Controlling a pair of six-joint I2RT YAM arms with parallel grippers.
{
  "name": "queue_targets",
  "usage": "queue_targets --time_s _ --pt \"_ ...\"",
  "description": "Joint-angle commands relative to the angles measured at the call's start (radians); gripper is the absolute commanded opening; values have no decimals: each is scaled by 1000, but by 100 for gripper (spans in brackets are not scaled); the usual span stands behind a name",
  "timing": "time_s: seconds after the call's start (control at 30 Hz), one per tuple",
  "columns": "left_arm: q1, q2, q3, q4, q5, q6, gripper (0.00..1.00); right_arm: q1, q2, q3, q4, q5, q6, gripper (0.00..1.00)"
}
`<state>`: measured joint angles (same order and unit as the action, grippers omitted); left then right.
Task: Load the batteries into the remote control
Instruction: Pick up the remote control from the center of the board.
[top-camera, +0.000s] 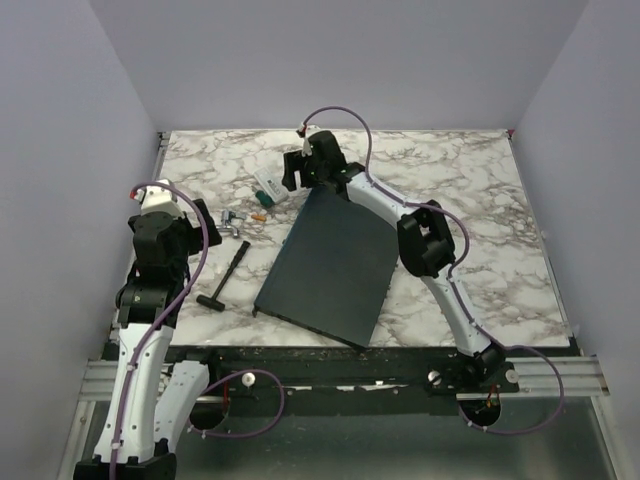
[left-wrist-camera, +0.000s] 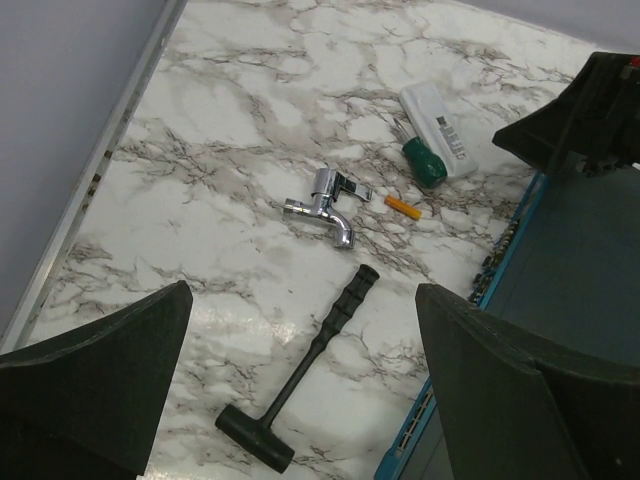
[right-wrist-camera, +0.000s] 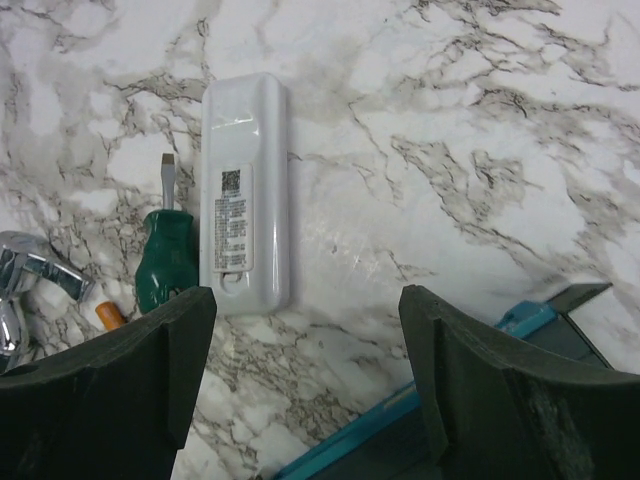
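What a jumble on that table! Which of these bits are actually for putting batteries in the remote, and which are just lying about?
For the job:
- white remote control, label side up
- one orange battery

Just lying about:
- green-handled screwdriver
- chrome tap fitting
- black mallet
- large dark slab

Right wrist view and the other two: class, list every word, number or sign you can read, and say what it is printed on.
No text can be read in any view.
Label on the back of the remote control: a square code and lines of small print, too small and blurred to read.
Nothing else shows any lettering.
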<state>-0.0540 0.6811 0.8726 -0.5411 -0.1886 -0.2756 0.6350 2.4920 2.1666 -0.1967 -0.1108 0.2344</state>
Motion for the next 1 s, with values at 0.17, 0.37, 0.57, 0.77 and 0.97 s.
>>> queue_targets --time_s 0.17,0.37,0.57,0.77,0.97 --pt "17 -46 -23 33 59 3 99 45 148 162 -1 34 -18 80" --pt "34 -48 -29 37 90 -6 99 66 203 201 13 47 -25 79" --pt "45 -46 -31 41 119 -10 99 81 232 212 23 58 -35 79" --pt "45 -42 -32 44 141 -14 99 97 254 219 7 91 -75 79" --pt "75 -38 -34 44 153 -16 99 133 294 235 -17 204 -162 79"
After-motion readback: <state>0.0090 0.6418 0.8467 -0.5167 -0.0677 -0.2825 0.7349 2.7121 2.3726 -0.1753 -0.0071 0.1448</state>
